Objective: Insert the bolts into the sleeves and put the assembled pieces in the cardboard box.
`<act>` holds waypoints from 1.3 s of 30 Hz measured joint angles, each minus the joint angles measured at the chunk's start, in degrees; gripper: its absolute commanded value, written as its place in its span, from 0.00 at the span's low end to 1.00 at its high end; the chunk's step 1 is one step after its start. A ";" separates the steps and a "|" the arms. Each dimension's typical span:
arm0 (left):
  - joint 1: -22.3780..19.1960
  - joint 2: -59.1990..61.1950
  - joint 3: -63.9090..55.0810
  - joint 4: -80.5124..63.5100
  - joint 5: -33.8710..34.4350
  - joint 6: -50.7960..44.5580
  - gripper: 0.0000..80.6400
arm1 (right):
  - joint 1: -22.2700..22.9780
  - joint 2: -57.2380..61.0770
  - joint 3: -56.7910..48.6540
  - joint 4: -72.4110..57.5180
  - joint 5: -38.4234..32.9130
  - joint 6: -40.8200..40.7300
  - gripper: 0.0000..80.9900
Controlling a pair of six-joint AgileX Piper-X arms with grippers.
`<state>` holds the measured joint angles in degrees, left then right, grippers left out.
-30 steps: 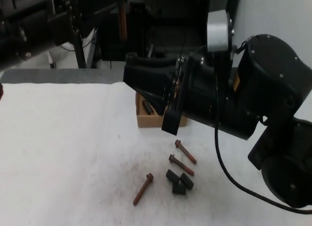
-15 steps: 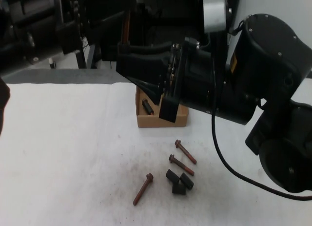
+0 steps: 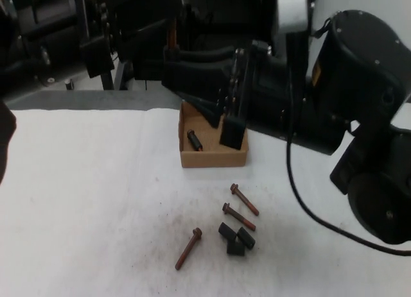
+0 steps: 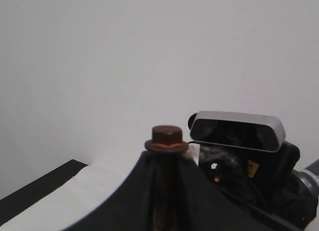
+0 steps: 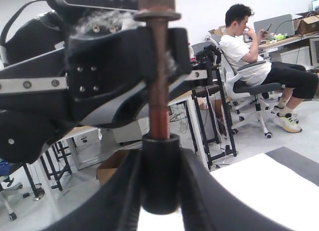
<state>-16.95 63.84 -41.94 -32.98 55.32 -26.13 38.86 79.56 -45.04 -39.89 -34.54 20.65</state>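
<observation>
My right gripper (image 5: 160,191) is shut on a black sleeve (image 5: 160,173), held upright. A rusty bolt (image 5: 159,66) stands in the sleeve's top, head up. My left gripper (image 4: 166,163) is shut on that bolt's shank, just under the bolt head (image 4: 166,139). Both grippers meet high above the bench, over the cardboard box (image 3: 213,158). One assembled piece (image 3: 193,140) lies in the box. Three loose bolts (image 3: 244,199) (image 3: 239,216) (image 3: 188,248) and a cluster of black sleeves (image 3: 235,238) lie on the white bench in front of the box.
The bulky right arm (image 3: 359,85) fills the right side of the high view and overhangs the box's far edge. The white cloth (image 3: 83,201) covers the bench. Racks and chairs stand behind the bench.
The right arm's gripper has risen and drawn back a little, uncovering the box and the piece inside it. The loose bolts and sleeves have not moved.
</observation>
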 measured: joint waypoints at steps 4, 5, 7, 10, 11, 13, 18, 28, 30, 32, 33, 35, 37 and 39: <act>-0.10 0.00 0.00 0.00 -0.36 0.08 0.00 | -1.39 -1.07 0.00 -0.13 -0.44 0.00 0.01; -0.12 0.00 -0.14 -0.11 -0.35 -0.03 0.00 | -1.85 -1.34 0.00 -0.11 -0.53 0.00 0.01; -0.26 0.00 -0.14 -0.27 -0.35 -0.04 0.00 | -2.41 -1.92 0.00 0.14 -1.21 0.00 0.01; -0.48 0.00 -0.14 -0.27 -0.12 -0.17 0.05 | -2.46 -2.28 0.00 0.52 -2.07 -0.12 0.01; -0.48 0.00 -0.14 -0.02 0.19 -0.17 0.09 | -2.46 -2.36 0.00 0.55 -2.37 -0.12 0.01; -0.48 0.00 -0.14 0.41 1.01 -0.17 0.18 | -2.28 -2.47 0.00 0.53 -2.75 -0.12 0.01; -0.56 0.00 -0.09 3.06 3.00 -0.17 0.47 | -1.55 -2.62 0.00 0.72 -2.23 0.01 0.01; -0.37 0.00 -0.07 4.70 3.65 -0.05 0.56 | -1.51 -2.92 -0.22 0.11 -1.65 0.01 0.01; -0.09 0.00 -0.07 4.70 3.96 -0.05 0.56 | -1.51 -2.92 -0.22 0.11 -1.42 0.01 0.01; 0.38 0.00 -0.07 4.26 3.96 -0.05 0.56 | -1.51 -2.92 -0.22 0.11 -1.43 0.01 0.01; 0.85 0.00 -0.07 3.32 3.75 -0.43 0.56 | -1.51 -2.92 -0.22 0.11 -1.43 0.01 0.01; 1.80 0.00 -0.07 1.88 2.92 -1.09 0.56 | -1.51 -2.92 -0.22 0.90 -1.43 0.01 0.01; 2.38 -0.17 -0.27 -0.06 1.41 -2.17 0.56 | -1.51 -3.11 -0.22 2.09 -1.43 0.01 0.01; 3.81 -0.88 -1.17 -5.64 -4.26 -4.69 0.51 | -1.51 -3.12 -0.22 5.20 -1.43 0.01 0.01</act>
<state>-13.14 62.96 -43.11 -38.62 51.05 -30.82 37.35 76.44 -45.26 -34.68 -35.97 20.66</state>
